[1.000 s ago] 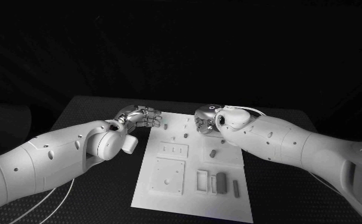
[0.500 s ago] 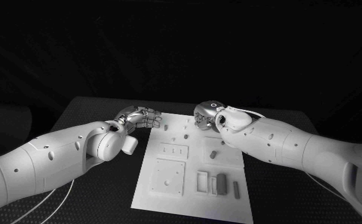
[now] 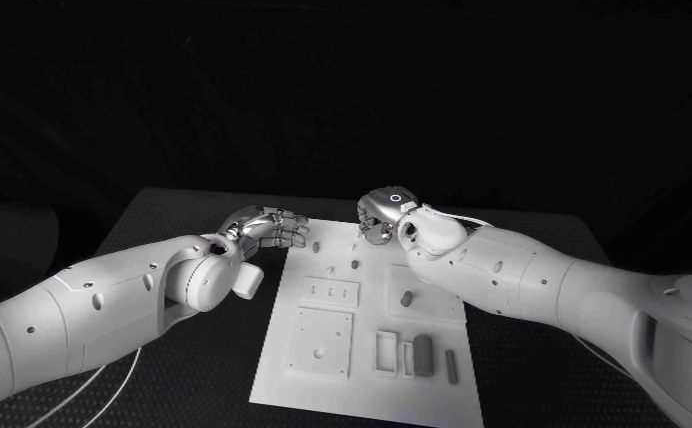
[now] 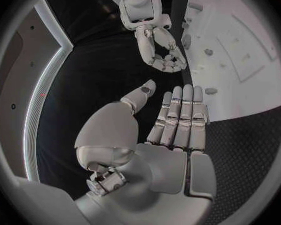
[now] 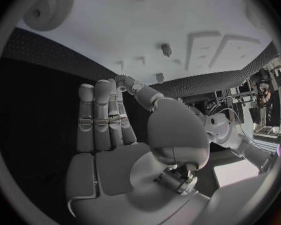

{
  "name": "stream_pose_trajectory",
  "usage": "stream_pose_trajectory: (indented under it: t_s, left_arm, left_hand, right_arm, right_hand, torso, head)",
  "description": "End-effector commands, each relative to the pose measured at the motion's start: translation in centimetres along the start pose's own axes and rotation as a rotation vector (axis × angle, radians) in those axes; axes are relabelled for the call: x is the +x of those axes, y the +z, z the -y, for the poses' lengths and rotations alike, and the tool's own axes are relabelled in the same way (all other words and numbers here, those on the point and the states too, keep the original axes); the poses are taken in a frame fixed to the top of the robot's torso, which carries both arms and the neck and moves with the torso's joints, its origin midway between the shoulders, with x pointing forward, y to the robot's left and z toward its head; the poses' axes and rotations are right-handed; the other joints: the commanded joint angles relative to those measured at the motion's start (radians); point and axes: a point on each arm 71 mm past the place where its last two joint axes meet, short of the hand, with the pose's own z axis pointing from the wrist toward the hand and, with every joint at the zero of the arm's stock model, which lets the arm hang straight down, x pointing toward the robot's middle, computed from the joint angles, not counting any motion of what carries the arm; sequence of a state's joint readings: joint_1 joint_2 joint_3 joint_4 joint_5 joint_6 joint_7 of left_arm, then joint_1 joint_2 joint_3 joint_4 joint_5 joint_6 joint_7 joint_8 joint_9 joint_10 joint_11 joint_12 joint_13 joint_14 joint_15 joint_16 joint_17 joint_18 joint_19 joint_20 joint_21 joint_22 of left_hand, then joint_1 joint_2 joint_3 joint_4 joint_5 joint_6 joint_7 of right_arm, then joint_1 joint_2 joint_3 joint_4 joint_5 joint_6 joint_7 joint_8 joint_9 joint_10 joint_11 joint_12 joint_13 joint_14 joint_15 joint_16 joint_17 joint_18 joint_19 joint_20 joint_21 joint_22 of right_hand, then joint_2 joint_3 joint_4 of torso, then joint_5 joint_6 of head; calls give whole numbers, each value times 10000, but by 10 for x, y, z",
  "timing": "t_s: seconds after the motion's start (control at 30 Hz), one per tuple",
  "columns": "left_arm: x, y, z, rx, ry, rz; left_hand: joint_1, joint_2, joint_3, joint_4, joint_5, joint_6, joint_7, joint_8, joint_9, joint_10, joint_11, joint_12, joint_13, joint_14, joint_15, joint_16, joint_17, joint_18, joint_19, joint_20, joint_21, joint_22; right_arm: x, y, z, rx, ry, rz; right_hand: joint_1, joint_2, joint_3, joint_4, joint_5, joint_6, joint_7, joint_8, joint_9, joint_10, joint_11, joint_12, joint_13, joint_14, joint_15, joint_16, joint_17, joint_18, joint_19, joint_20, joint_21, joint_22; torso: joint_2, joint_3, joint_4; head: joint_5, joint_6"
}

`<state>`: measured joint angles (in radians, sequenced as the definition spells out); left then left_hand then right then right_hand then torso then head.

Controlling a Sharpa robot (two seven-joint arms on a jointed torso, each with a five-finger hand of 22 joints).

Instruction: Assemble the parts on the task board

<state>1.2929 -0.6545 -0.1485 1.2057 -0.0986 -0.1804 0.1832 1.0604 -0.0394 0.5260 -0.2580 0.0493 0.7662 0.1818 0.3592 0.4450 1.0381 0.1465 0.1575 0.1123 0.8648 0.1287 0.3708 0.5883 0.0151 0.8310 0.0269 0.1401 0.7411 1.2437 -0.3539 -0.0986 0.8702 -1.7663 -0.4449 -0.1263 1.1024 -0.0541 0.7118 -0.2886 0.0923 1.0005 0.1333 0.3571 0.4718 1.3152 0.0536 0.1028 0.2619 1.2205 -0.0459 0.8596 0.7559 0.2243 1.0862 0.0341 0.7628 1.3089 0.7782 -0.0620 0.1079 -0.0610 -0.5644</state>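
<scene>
The white task board (image 3: 325, 388) lies in the middle of the black table. Small grey parts lie or stand on it: a block (image 3: 423, 351), a thin bar (image 3: 451, 366), a short piece (image 3: 407, 297) and two pegs (image 3: 355, 265) (image 3: 315, 244). My left hand (image 3: 268, 227) hovers at the board's far left corner; its fingers (image 4: 181, 112) are straight and hold nothing. My right hand (image 3: 381, 216) hangs over the board's far edge, fingers (image 5: 102, 115) curled in toward the thumb, palm bare. The right hand (image 4: 158, 45) faces the left one across a small gap.
A toothed wheel (image 5: 50, 7) and a small peg (image 5: 166, 48) sit on the board (image 5: 147, 20). Raised rectangular frames (image 3: 323, 338) (image 3: 387, 348) take up the board's near half. Black table shows on both sides of the board (image 4: 253, 85).
My right hand has lifted and drawn toward the board's far edge, a little to the left. The left hand has barely shifted.
</scene>
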Motion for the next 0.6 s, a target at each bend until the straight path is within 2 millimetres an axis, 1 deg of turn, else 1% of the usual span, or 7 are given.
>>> stream_pose_trajectory:
  t_s: [0.03,0.13,0.33,0.6]
  left_arm:
    - [4,2,2,111,-4,-192]
    - [5,2,2,119,-4,-207]
    - [6,2,2,125,-11,-246]
    - [6,2,2,125,-8,-237]
  left_hand:
    - [-43,20,-53,-33,-1,16,-31,-38,-15,58,-19,-66,-11,100,-3,-59,11,-50,79,17,-66,-8]
    - [-43,22,-53,-33,0,15,-30,-38,-15,58,-19,-68,-11,100,-2,-61,12,-50,79,17,-67,-8]
    - [-21,19,-49,-53,0,13,-30,-42,-17,60,-19,-77,-14,102,-4,-70,20,-49,80,15,-75,-6]
    - [-15,16,-51,-61,-1,15,-31,-42,-16,64,-19,-82,-15,103,-3,-75,25,-50,83,16,-78,-5]
  right_arm:
    - [1,2,-3,-146,-502,146]
    - [4,3,-4,-136,-514,96]
    - [6,5,-8,-163,-569,13]
    - [9,8,-13,-228,-653,-184]
  right_hand:
    - [117,-21,52,-22,33,297,-257,29,430,67,29,61,16,-20,-58,62,5,375,12,-75,50,237]
    - [118,-21,54,-21,34,296,-256,28,430,67,29,59,18,-20,-58,62,5,375,11,-75,53,237]
    - [122,-20,59,-19,34,295,-255,24,431,65,30,52,23,-24,-56,64,3,375,5,-76,62,236]
    - [121,-19,63,-15,33,291,-252,18,431,60,34,40,30,-32,-52,65,1,375,-6,-75,75,234]
  torso:
    - [-2,3,22]
    - [-5,0,29]
    - [8,-8,18]
    - [1,-8,16]
  head:
    - [-23,18]
    - [-21,14]
    - [20,23]
    - [35,8]
